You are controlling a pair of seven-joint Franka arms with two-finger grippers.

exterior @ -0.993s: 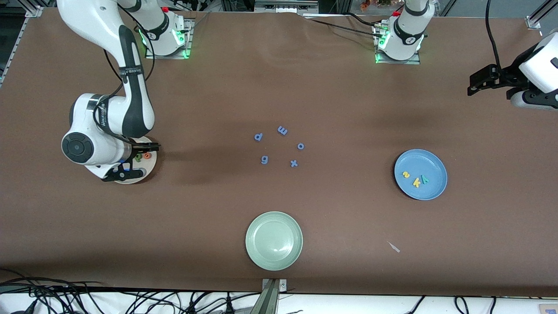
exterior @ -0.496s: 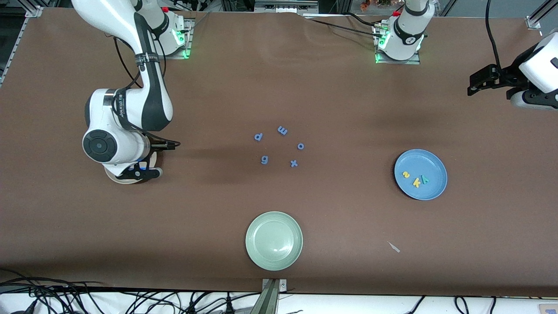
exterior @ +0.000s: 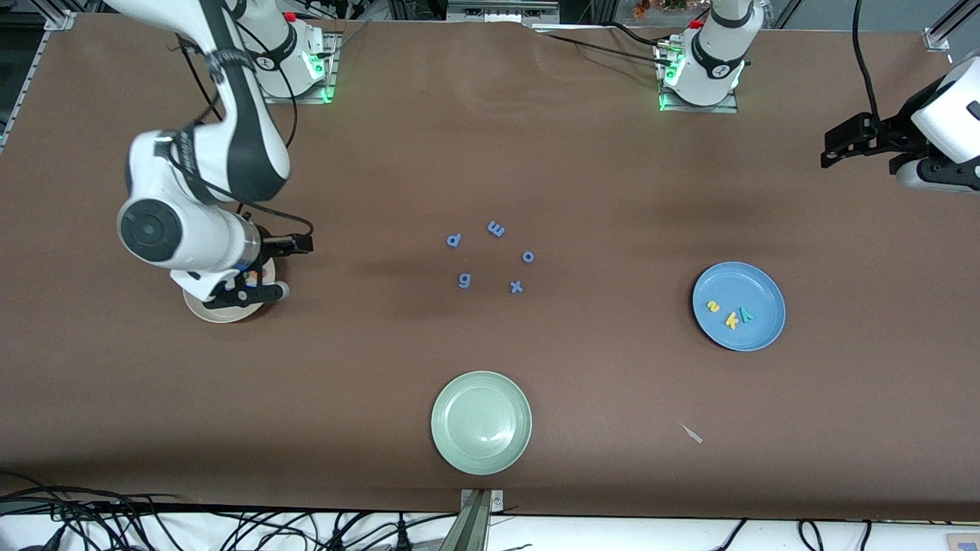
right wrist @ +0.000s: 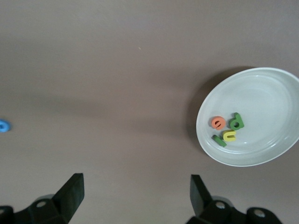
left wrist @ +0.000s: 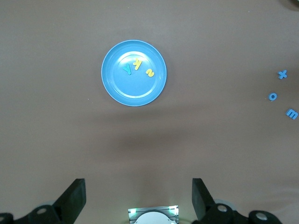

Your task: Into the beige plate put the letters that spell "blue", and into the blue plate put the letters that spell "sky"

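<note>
right hand (exterior: 260, 268) open, empty, over the beige plate (exterior: 200, 310) at mid-left of frame; b, l, u, e (right wrist: 227, 129) lie in it. left hand (exterior: 838, 145) open, waiting at upper right. s, k, y (exterior: 731, 314) in blue plate (exterior: 762, 337), mid-right. both words look placed; next likely just withdrawing the arm.

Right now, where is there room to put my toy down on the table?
Bare table lies between the loose blue letters and the blue plate, and between those letters and the green plate. It is crowded at the beige plate, under the right gripper.
</note>
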